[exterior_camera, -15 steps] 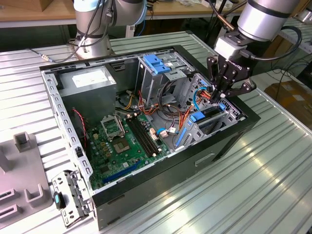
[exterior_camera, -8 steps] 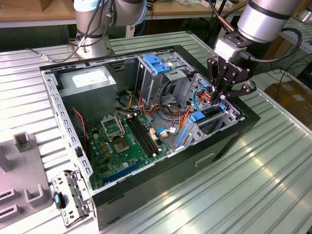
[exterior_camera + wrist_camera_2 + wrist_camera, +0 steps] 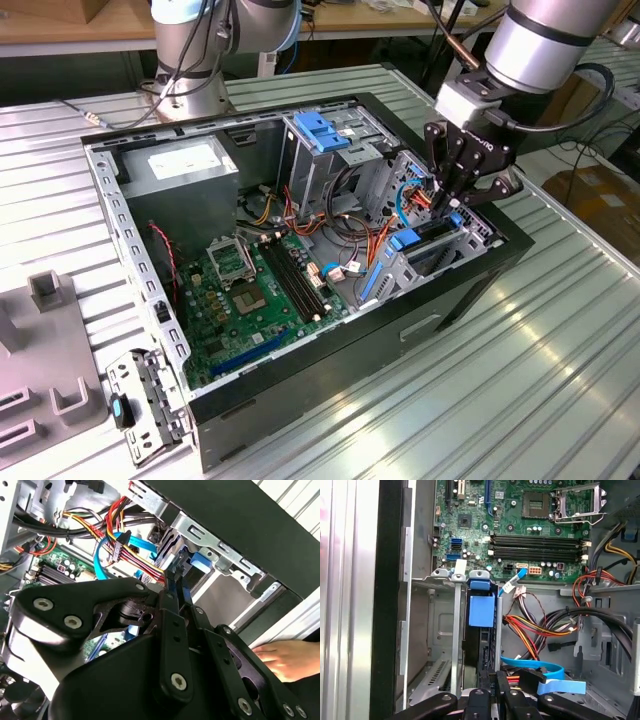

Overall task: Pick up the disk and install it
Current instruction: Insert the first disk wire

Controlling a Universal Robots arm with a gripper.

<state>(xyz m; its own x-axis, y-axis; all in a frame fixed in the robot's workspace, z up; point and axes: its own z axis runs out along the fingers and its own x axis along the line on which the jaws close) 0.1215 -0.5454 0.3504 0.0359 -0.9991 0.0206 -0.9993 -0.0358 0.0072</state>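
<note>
I had the gripper [image 3: 452, 207] low at the computer case's [image 3: 470, 290] front edge, fingers [image 3: 175, 587] pinched nearly together on the disk [image 3: 481, 630], which stood on edge in its bay [image 3: 445, 630], directly beneath the pincer.

The disk [image 3: 481, 630] stands on edge in the drive bay [image 3: 445, 630], beside the motherboard [image 3: 245, 300]

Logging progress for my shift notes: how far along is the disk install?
Pick-up looks done: the grey metal disk in blue plastic rails already stands on edge inside the silver metal drive bay of the open black computer case. The black end effector is at its end. Whether it is fully seated cannot be told.
</note>
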